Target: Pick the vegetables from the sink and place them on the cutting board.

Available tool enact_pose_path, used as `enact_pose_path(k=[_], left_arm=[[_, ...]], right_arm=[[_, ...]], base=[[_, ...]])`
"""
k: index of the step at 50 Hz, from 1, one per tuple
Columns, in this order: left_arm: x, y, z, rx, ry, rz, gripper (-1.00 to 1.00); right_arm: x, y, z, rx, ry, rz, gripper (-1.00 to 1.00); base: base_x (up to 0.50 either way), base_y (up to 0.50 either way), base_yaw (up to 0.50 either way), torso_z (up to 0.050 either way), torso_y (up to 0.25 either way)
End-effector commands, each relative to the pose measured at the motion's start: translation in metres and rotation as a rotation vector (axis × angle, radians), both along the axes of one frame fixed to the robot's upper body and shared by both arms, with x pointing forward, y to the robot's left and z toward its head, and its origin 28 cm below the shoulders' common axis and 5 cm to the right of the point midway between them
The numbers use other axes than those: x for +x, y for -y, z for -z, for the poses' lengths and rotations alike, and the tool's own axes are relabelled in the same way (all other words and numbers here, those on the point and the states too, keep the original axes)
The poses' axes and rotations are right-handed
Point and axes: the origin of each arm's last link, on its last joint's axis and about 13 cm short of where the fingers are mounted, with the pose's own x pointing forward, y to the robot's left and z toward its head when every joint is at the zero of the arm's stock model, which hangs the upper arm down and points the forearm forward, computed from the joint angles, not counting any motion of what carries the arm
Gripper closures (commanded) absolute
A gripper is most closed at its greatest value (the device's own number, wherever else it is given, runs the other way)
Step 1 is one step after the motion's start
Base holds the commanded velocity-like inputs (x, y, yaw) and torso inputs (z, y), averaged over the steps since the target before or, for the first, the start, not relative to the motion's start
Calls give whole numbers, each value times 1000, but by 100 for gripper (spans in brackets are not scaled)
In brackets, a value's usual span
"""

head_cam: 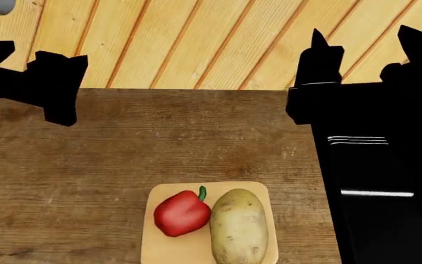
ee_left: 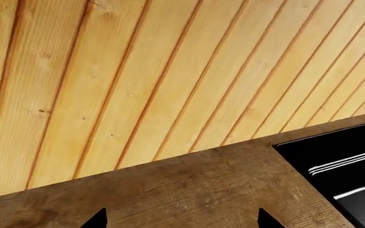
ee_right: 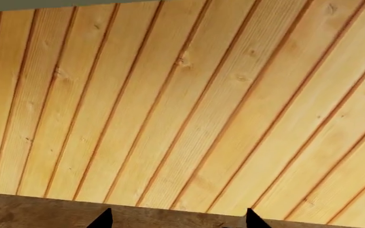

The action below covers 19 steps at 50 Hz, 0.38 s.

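The glossy red bell pepper [head_cam: 181,213] and oval tan speckled potato [head_cam: 238,226] already lie touching on the small pale wooden cutting board [head_cam: 163,248], well clear of both empty, spread-fingered grippers, left gripper [head_cam: 33,88] and right gripper [head_cam: 368,55], so the task looks complete.

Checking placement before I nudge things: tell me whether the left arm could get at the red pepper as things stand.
Probably yes: the red pepper lies uncovered on the cutting board, and nothing stands between it and the left gripper.
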Motion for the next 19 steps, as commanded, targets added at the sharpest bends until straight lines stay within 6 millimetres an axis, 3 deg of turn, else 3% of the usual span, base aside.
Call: enact_pose_path(k=[1,13,19], left_arm=[[-9,-20,-28,-35,68,-72,-100],[-18,-23,-63,-17,119,-74,-100],[-14,-19,-76,-4,127,-54,-100]], right_arm=[[-10,3,-25,-13,56,-4,-100],[-16,4,-69,-10,127,-5,-100],[-13,4,-82,-11,136,-10,-100]], base=[[0,0,0,0,0],[0,0,0,0,0],[0,0,0,0,0]])
